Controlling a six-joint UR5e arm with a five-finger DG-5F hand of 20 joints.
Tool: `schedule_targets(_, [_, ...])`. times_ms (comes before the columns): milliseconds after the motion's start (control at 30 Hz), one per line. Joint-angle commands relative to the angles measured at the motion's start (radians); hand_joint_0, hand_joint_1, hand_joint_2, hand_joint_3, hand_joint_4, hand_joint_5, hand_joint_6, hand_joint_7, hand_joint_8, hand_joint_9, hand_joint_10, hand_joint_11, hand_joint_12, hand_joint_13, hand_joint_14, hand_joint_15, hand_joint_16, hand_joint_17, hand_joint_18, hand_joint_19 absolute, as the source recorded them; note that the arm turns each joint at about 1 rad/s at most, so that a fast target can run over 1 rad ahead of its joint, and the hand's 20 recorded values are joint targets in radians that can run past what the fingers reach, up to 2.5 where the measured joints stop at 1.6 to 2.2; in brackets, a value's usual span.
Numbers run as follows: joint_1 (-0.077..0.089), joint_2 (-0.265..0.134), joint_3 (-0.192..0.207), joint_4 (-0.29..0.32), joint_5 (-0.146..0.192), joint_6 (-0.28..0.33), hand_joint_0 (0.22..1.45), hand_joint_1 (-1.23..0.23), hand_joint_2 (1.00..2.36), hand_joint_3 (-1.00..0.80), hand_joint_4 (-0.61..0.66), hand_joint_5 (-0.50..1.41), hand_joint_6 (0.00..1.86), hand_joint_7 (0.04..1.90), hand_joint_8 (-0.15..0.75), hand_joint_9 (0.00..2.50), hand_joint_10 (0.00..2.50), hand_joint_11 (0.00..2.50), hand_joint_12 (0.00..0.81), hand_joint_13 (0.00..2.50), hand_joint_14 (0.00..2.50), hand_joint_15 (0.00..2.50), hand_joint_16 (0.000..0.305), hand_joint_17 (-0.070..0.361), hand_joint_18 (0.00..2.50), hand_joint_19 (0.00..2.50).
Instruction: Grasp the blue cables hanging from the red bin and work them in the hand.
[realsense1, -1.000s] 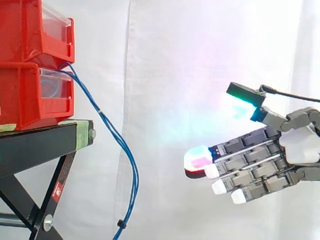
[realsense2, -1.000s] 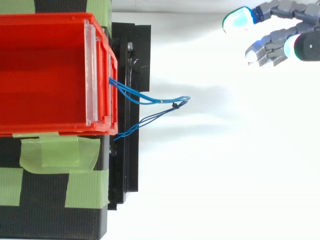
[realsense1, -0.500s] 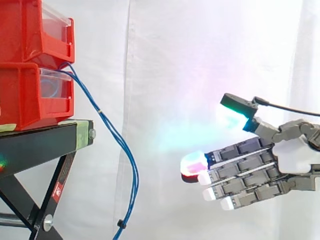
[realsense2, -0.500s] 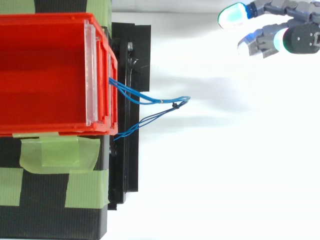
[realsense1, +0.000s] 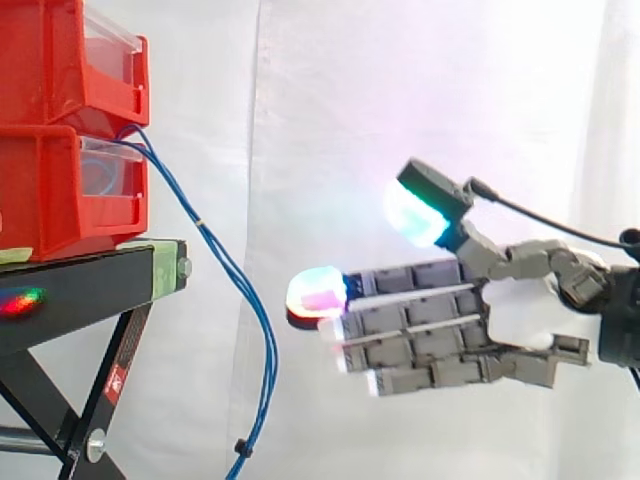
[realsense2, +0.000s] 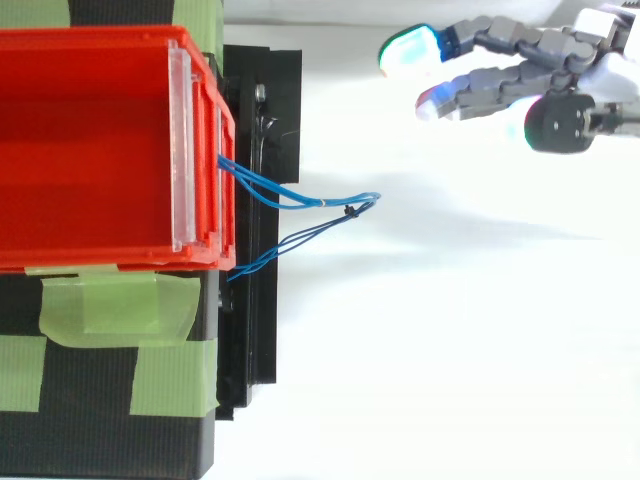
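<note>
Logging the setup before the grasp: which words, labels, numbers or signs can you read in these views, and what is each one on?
No text here can be read.
Red sticker on a leg of the black stand: white print, too small to read.
Clear front panels of the red bins: nothing legible on them.

Two red bins (realsense1: 62, 195), one black stand (realsense1: 85, 292)
</note>
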Motion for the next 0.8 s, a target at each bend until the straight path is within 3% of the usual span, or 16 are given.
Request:
schedule_targets(0, [0.011, -0.001, 0.012, 0.036, -0.015, -0.024, 0.72, -0.57, 1.0, -0.89, 0.18, -0.24, 0.01, 0.73, 0.315, 0.43, 0.01, 0.46, 0.408, 0.3, 0.01, 0.32, 0.056, 0.126, 0.17, 0.34])
schedule_targets(200, [0.029, -0.006, 0.022, 0.044, -0.015, -0.026, 0.72, -0.57, 1.0, -0.89, 0.19, -0.23, 0.01, 0.73, 0.325, 0.45, 0.01, 0.47, 0.415, 0.33, 0.01, 0.34, 0.056, 0.127, 0.19, 0.36])
schedule_targets(333, [0.034, -0.061, 0.042, 0.048, -0.026, -0.017, 0.72, -0.57, 1.0, -0.89, 0.19, -0.23, 0.01, 0.73, 0.332, 0.47, 0.01, 0.48, 0.422, 0.37, 0.01, 0.37, 0.058, 0.129, 0.25, 0.4])
schedule_targets(433, [0.034, -0.11, 0.059, 0.059, -0.053, 0.02, 0.73, -0.57, 1.0, -0.89, 0.19, -0.23, 0.01, 0.73, 0.333, 0.47, 0.01, 0.48, 0.427, 0.41, 0.01, 0.4, 0.058, 0.13, 0.29, 0.42])
schedule_targets(567, [0.029, -0.115, 0.068, 0.061, -0.086, 0.029, 0.73, -0.56, 1.0, -0.89, 0.19, -0.23, 0.01, 0.73, 0.333, 0.49, 0.01, 0.49, 0.43, 0.47, 0.01, 0.43, 0.058, 0.131, 0.36, 0.46])
schedule_targets(767, [0.031, -0.115, 0.081, 0.067, -0.086, 0.019, 0.73, -0.56, 1.0, -0.88, 0.19, -0.22, 0.01, 0.73, 0.336, 0.52, 0.01, 0.54, 0.429, 0.53, 0.02, 0.47, 0.058, 0.129, 0.41, 0.48])
